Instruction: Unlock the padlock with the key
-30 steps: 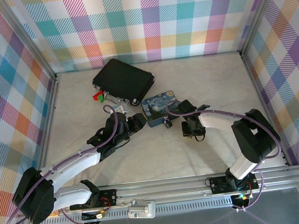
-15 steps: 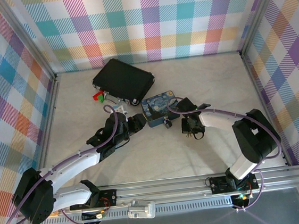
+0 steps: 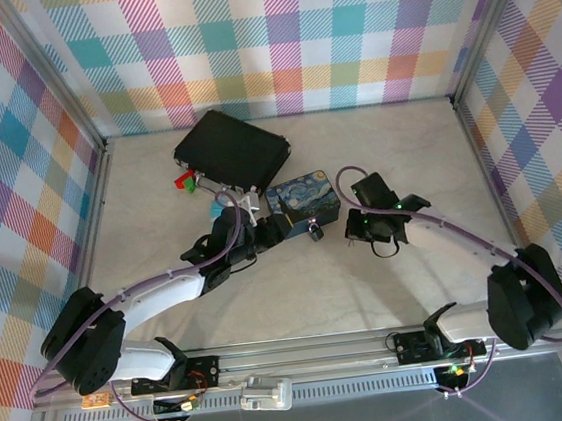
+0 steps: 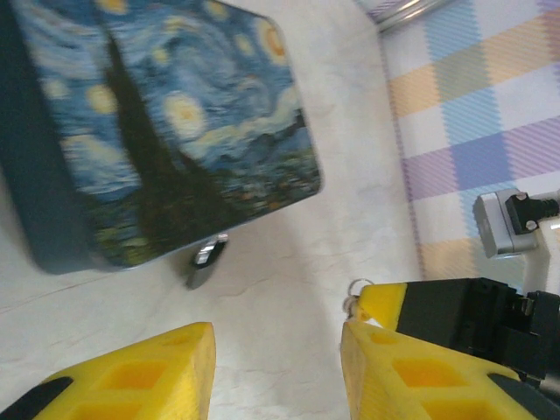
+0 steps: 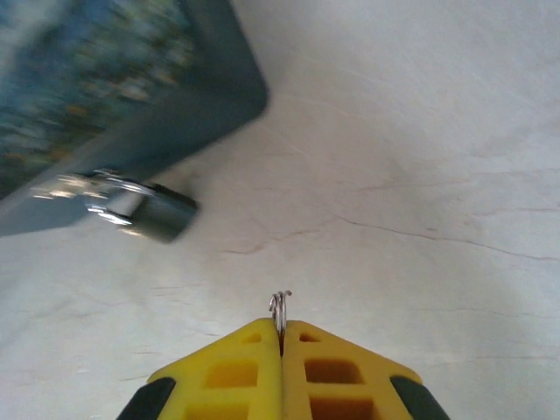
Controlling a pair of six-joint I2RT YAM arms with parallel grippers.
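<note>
Sits nearer to the tin (image 3: 303,200) now with the left gripper (image 4: 278,341) than one second ago, and reaches with the right arm more stretched out. Holds the left gripper about half open, with nothing between the fingers. Pinches the key (image 5: 279,308) in the tightly closed right gripper (image 5: 281,339), with just the ring sticking out. Shows the padlock (image 5: 144,210) hanging by its shackle from the clasp on the tin's front, between both grippers, apart from the key.
</note>
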